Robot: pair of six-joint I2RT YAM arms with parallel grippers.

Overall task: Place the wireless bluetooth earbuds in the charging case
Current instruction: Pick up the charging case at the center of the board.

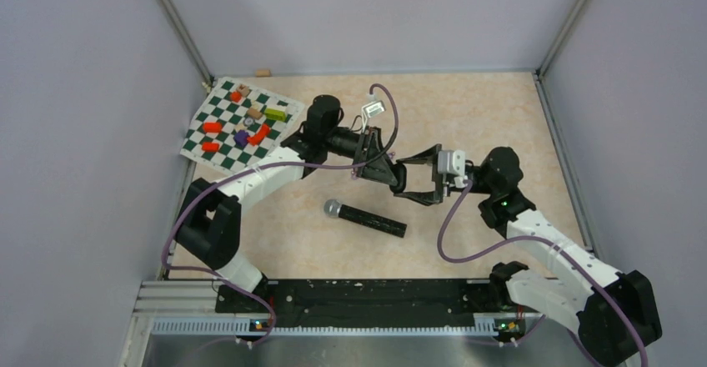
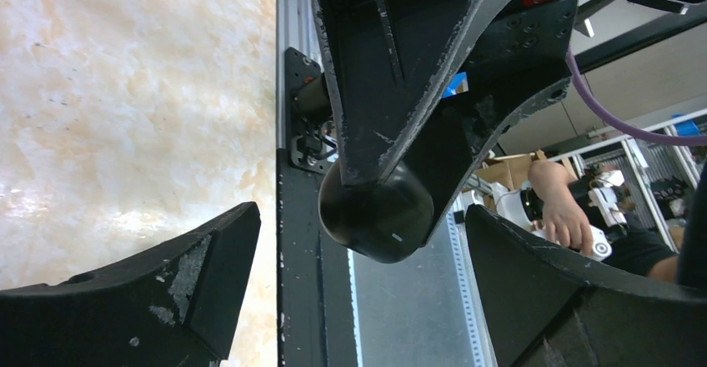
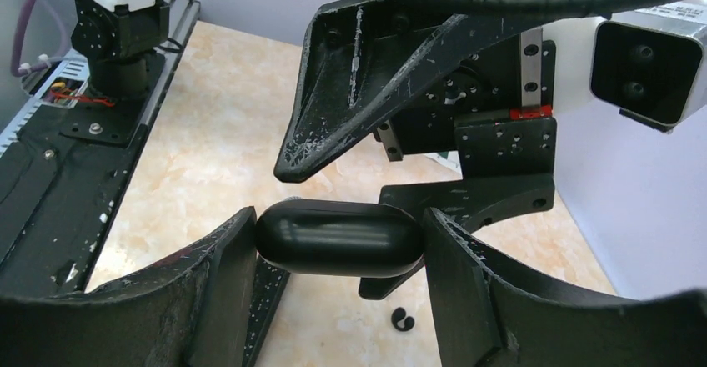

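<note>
1. Centrally, the charging case (image 3: 333, 246), a smooth black capsule, is clamped in the right gripper (image 3: 338, 218) and held above the table (image 1: 492, 117). One finger presses on each rounded end.
2. Long axis of the case: it runs straight from one right finger to the other, crosswise to that gripper's reach. No opened lid or socket shows in any view, and whether the case is shut cannot be settled.
3. The left gripper (image 2: 363, 217) faces the right one head-on with its jaws spread wide and nothing held. From the left wrist, the case's rounded end sits in line with the gap between them, touching neither finger.
4. One small black curled piece, probably an earbud (image 3: 403, 319), lies on the table just below and slightly to the side of the held case. The other buds cannot be made out.
5. Judgement: the next move depends on the drop from the case down to that bud. The left gripper is the free one, so the pick falls to it, while the right keeps the case steady.
6. The microphone (image 1: 364, 217) lies near both grippers and is no part of the task.
</note>
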